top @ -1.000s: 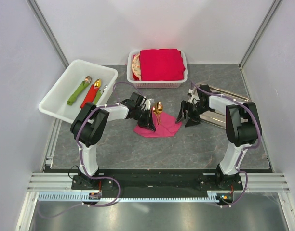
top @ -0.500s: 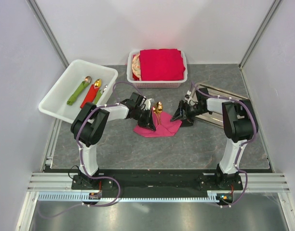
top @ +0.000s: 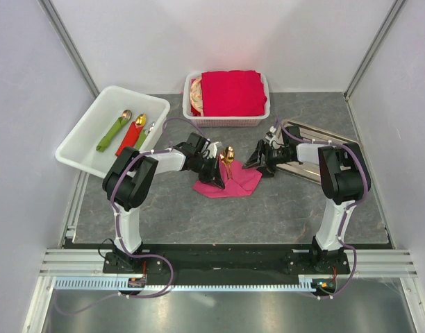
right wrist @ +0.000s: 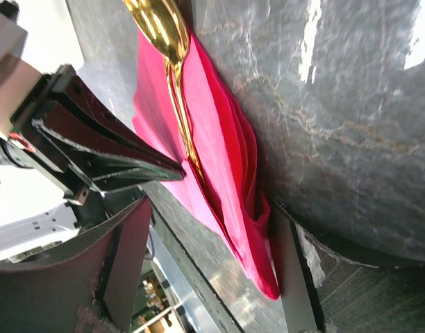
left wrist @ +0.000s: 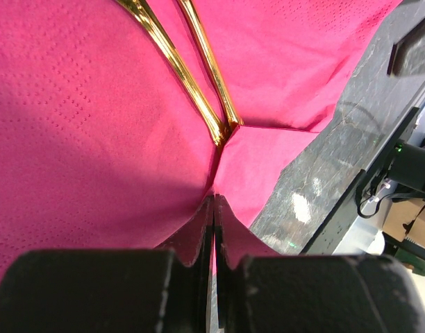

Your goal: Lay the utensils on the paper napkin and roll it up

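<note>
Magenta paper napkin (left wrist: 80,139) is bearing the utensils (left wrist: 192,90); your left claw (left wrist: 212,208) is pinching its fold, right claw (top: 255,161) hanging spread. Rolling is likely starting: keep tension even.

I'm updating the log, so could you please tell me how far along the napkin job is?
Done: the gold utensils lie on the pink napkin. In hand: the left gripper pinches a lifted fold of it; the right gripper is open at its opposite edge. Left: the rolling, since the napkin is only creased, not wrapped.
</note>
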